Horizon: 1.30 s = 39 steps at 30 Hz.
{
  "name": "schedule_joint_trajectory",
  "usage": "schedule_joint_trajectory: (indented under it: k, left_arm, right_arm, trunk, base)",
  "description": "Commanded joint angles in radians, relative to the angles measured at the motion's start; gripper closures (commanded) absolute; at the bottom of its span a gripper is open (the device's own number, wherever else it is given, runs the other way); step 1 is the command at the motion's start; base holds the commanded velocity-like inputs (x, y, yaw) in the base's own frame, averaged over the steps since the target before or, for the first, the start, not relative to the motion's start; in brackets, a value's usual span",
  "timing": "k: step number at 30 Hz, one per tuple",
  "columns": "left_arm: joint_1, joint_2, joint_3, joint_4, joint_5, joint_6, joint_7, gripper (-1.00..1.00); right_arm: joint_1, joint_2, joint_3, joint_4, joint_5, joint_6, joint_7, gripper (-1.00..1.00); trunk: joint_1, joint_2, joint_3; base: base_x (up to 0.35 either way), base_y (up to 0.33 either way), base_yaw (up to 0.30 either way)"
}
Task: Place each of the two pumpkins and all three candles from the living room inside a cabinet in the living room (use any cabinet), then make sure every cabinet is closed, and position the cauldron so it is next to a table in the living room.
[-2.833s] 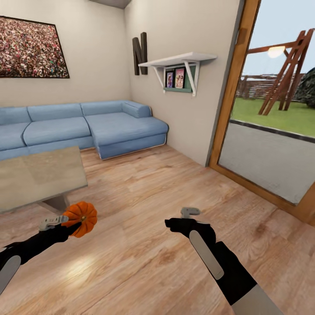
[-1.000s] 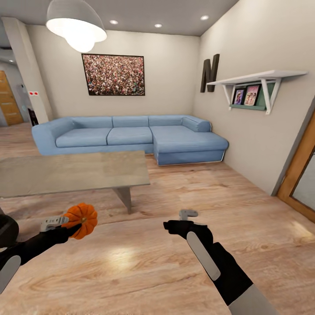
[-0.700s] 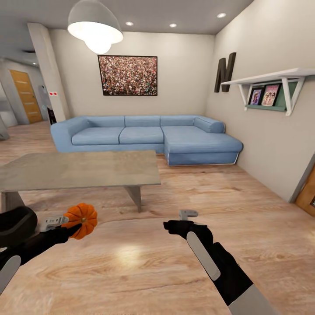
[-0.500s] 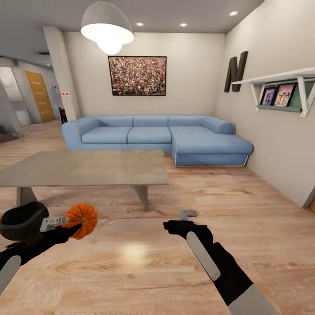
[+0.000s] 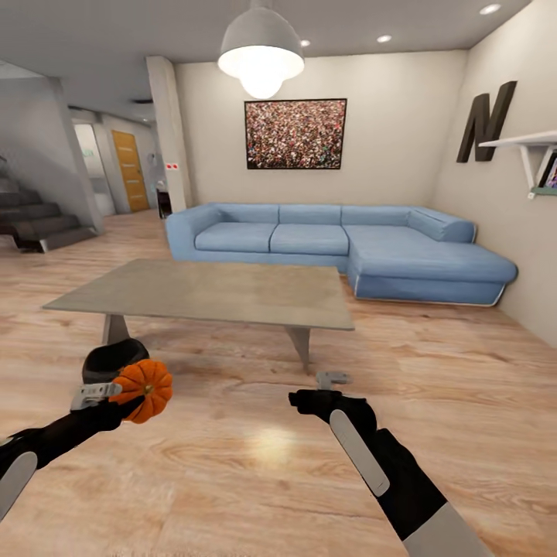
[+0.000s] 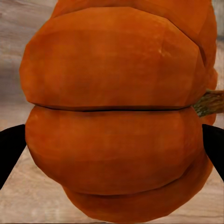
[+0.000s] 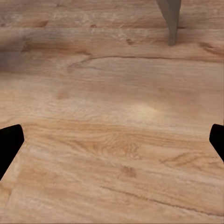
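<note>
The left gripper (image 5: 116,394) was clamped on a pumpkin (image 5: 144,388), holding it off the floor at the robot's front left. In the left wrist view the pumpkin (image 6: 116,112) sat between the two dark fingertips, its stem pointing off to one side, so it was held on its side rather than upright. The right gripper (image 5: 334,378) carried nothing; its fingertips stood wide apart at the two edges of the right wrist view, over bare floor (image 7: 112,140).

No cabinet was visible in any view, so which way it lay from the pumpkin could not be judged. The carrying arm was the left one, so the coming placement would presumably fall to it.

Directly ahead stood the table (image 5: 209,290), with one leg (image 7: 170,21) also caught in the right wrist view. A dark cauldron (image 5: 108,362) sat on the floor just behind the pumpkin, near the table's left leg. Beyond the table were a blue sofa (image 5: 340,247) and a picture (image 5: 295,133) on the wall. The table would block a straight advance; open floor lay to the right.
</note>
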Motion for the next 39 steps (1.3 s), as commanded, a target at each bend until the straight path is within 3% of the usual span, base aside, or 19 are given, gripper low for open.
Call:
schedule_joint_trajectory:
  k: [1, 16, 39]
  left_arm:
    - [-0.001, 0.000, 0.002, 0.000, 0.007, 0.006, -0.003, 1.00]
    - [-0.001, -0.001, 0.002, 0.000, 0.007, 0.006, -0.003, 1.00]
    - [-0.001, -0.001, 0.003, 0.000, 0.007, 0.006, -0.003, 1.00]
  right_arm:
    - [-0.001, 0.000, 0.001, -0.001, -0.010, 0.002, -0.010, -1.00]
    - [-0.001, 0.001, 0.001, -0.001, -0.009, 0.002, -0.010, -1.00]
    - [-0.001, 0.001, 0.001, -0.001, -0.010, 0.001, -0.010, -1.00]
  trunk:
    - [0.000, -0.001, -0.001]
    - [0.000, -0.001, -0.001]
    - [0.000, -0.001, -0.001]
  base:
    - [0.000, 0.304, 0.291]
    - [0.063, 0.288, 0.290]
    - [0.007, 0.011, 0.291]
